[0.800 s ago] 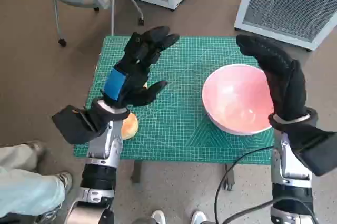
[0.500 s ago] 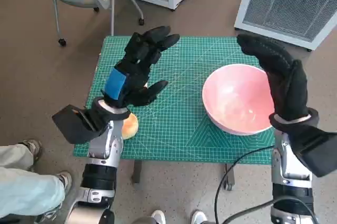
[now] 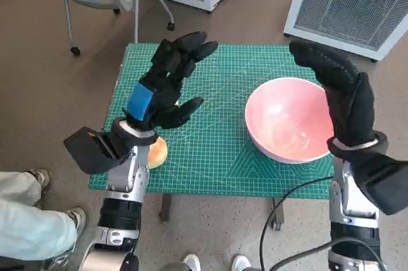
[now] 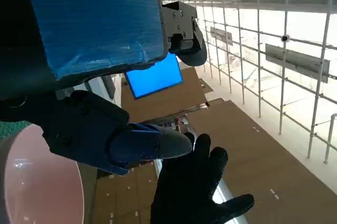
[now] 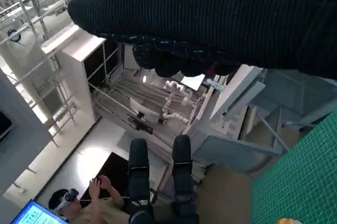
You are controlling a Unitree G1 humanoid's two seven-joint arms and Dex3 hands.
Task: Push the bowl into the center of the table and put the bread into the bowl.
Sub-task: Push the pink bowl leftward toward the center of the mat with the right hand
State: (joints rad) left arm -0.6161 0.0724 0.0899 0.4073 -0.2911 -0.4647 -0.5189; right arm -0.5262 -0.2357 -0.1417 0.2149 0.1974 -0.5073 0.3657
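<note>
At the right of the head frame, the pink bowl [image 3: 288, 119] is sitting on the green cutting mat [image 3: 217, 150], near the table's right edge. Just right of it, the gloved right hand [image 3: 344, 95] is hovering above the rim, fingers extended and grasping nothing. Left of centre, the left hand [image 3: 167, 83] is hanging over the mat with fingers spread apart, empty. Below it, at lower left, the bread [image 3: 157, 153] is lying on the mat, partly hidden by that forearm.
</note>
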